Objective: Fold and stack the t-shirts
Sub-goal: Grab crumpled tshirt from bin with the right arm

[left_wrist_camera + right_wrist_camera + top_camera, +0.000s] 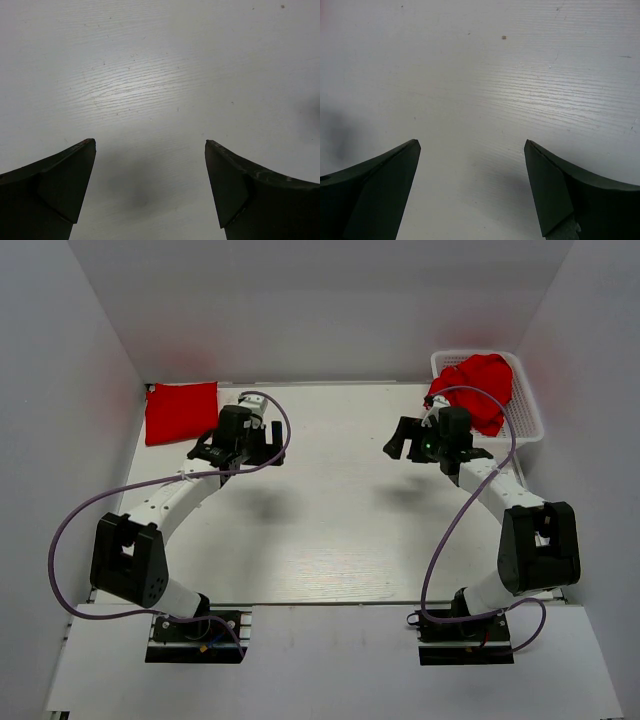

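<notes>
Hovering the left gripper (150, 143) over the bare white table (330, 530), fingers spread wide and gripping nothing. Hovering the right gripper (472, 142) likewise, jaws parted, also clasping nothing.

Finding one folded t-shirt (181, 412) lying flat as a neat red rectangle at the far left corner of the table, just beyond the left gripper and apart from it. Finding the other t-shirts (480, 385) heaped and crumpled in the white mesh basket (528, 405) at the far right corner, just behind the right gripper. Not managing to count them in that heap.

Judging the cloth as light, soft and limp: sagging and bunching on lifting, offering no stiffness to push against, yet probably not slipping much between pads and not suffering under a firm pinch. Expecting some tangling in the heap, so possibly dragging a second shirt out along with the first.

Favouring a pinch on a raised fold at the top of the heap for pulling one shirt clear. Then, with it spread flat on the table, taking hold at two well-apart spots along one edge, such as both shoulders or both hem corners, one gripper on each. Avoiding a single flat layer pressed to the table, probably missing the cloth there; preferring a small ridge of fabric for a surer grip
</notes>
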Controlling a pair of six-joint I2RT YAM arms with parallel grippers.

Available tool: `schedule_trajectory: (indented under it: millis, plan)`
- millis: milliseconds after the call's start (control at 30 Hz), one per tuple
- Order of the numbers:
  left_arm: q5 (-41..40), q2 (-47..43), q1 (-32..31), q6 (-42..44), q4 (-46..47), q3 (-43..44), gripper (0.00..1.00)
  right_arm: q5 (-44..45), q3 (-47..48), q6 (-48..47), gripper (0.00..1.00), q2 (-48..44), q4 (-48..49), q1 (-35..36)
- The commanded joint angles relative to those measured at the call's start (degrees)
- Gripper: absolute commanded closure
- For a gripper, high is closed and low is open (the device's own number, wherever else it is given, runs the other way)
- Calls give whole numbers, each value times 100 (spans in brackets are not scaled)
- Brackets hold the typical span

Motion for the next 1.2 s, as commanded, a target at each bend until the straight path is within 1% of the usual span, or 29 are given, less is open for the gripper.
schedule_trajectory:
  millis: [0,133,200,233,267,300,333,367,400,433,467,500,567,600,633,667,700,767,833,867,900,933,967,1033,1133,1167]
  plan:
    - [-87,-330,-25,28,85,-67,0,-62,75,-65,10,-116,258,18]
    - [-87,-277,27,28,86,4,0,-61,390,-117,10,68,258,-9]
    - [-87,-277,27,28,86,4,0,-62,924,-144,10,305,84,-53]
    - [-139,-277,27,28,86,56,0,26,1058,-92,10,480,39,-61]
    - [-192,-277,27,28,25,56,0,427,1224,-83,10,708,-14,-122]
    - [-192,-277,27,-25,24,56,0,622,1809,57,10,841,-249,-158]
    - [-244,-277,27,-25,-36,56,0,790,2015,119,10,973,-338,-202]
    - [-306,-277,27,-25,-89,56,0,1348,2739,302,10,1427,-679,-376]
    - [-306,-277,27,-25,-90,56,0,1388,2747,304,10,1579,-682,-439]
    - [-446,-277,27,-25,-90,56,0,1702,3216,409,10,1737,-969,-605]
    - [-447,-277,27,-25,-90,109,0,1844,3665,462,10,2209,-1059,-676]
    - [-499,-277,27,-25,-90,109,0,1872,3887,532,10,2344,-1138,-833]
    - [-500,-277,89,-139,-90,109,0,2065,4737,568,10,2783,-1350,-1001]
    - [-561,-216,89,-139,-29,109,0,2127,4959,568,10,3220,-1411,-993]
    - [-561,-216,89,-139,24,109,0,2171,5562,455,10,3390,-1490,-1306]
    - [-561,-163,89,-139,24,109,0,2180,5768,401,10,3522,-1473,-1353]
    - [-561,-163,89,-139,94,187,0,2162,5996,349,10,3984,-1473,-1432]
    - [-561,56,89,-78,148,258,0,2075,6681,226,10,4260,-1421,-1538]
    - [-614,197,89,-78,200,399,0,2022,7068,199,10,4760,-1333,-1599]
    - [-614,363,89,-17,200,504,0,1935,7236,216,10,4910,-1106,-1678]
    - [-614,460,89,-16,200,565,0,1908,7246,216,11,4964,-982,-1705]
    - [-614,557,89,-16,148,697,0,1812,7229,251,15,5052,-877,-1731]
    - [-614,723,89,-16,95,768,0,1802,7220,260,15,5122,-667,-1792]
    - [-667,882,89,45,43,943,0,1636,7220,269,19,5254,-472,-1828]
    - [-728,1154,89,98,-11,1128,0,1521,7220,269,21,5368,-313,-1881]
    - [-728,1155,141,98,-63,1129,0,1486,7229,234,24,5447,-296,-1881]
